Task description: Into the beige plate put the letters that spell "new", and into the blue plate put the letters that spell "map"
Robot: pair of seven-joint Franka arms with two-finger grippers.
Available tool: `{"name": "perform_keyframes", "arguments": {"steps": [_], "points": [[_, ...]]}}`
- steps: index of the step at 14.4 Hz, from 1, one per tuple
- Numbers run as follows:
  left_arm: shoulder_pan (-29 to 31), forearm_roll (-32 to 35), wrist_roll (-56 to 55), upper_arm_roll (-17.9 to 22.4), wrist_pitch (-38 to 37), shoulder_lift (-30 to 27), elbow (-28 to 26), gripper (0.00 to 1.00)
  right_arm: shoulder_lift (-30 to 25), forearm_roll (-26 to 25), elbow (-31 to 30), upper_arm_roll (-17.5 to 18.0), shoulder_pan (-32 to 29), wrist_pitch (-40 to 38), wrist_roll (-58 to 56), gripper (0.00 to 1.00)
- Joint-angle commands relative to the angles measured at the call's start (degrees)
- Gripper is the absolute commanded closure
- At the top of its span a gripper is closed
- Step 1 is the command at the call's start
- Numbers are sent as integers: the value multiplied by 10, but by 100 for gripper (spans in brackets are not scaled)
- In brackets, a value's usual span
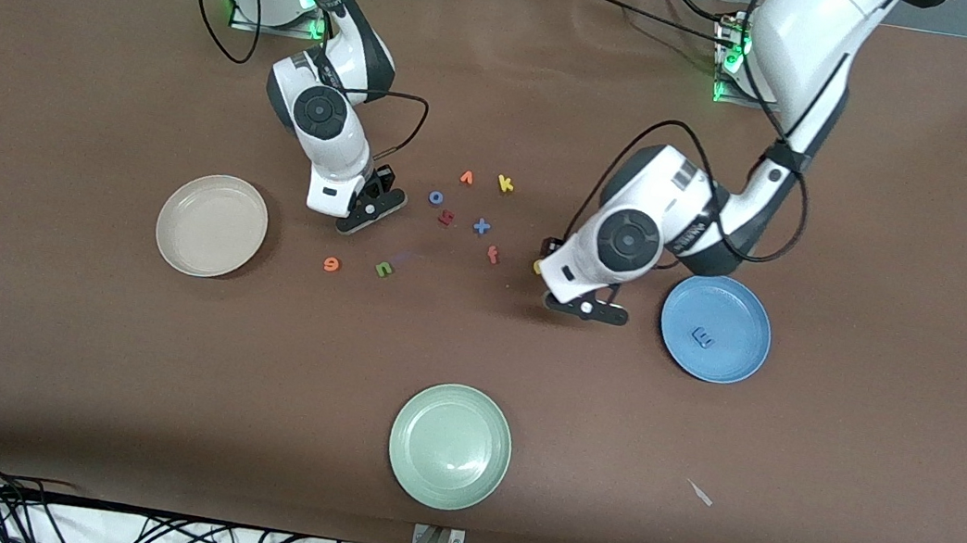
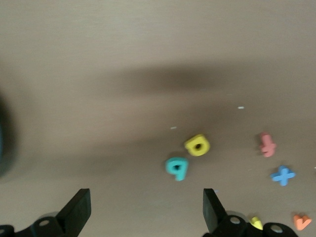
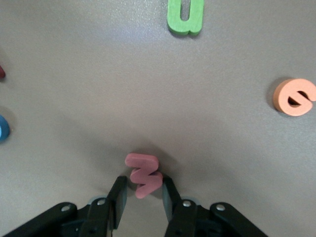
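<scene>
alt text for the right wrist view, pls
The right hand has its two fingers closing around a pink w lying on the brown table. A green n and an orange e lie on the table further out, with part of a blue letter at the frame's edge.

Bright foam letters on a brown worktop [image 1: 65, 329]

Green n [image 1: 385, 269], orange e [image 1: 332, 265], pink-red w [image 3: 143, 175]; yellow a [image 2: 197, 145], teal p [image 2: 177, 167]; blue m [image 1: 703, 339] on blue plate [image 1: 732, 368]; beige plate [image 1: 212, 225]; pale green plate [image 1: 450, 447].
</scene>
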Motion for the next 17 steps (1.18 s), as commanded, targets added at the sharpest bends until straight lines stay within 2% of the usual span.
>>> {"name": "perform_keyframes", "arguments": {"steps": [1,5,8,10,13,17], "points": [[-25,3,5,4,67,30,-5,2,11,-5,10,-1,1,10,-14,64],[-45,5,7,5,117,56,-5,13,11,-5,10,-1,1,10,-16,66],[-50,12,9,7,137,71,-6,17,9,-5,10,-1,1,10,-20,67],[-50,53,8,5,139,75,-6,22,8,-5,14,-2,1,8,-22,68],[-55,56,7,5,135,74,-11,26,8,-5,26,-2,0,-16,-24,68],[-61,56,8,5,134,74,-18,39,0,-5,36,-3,0,-41,-27,69]]}}
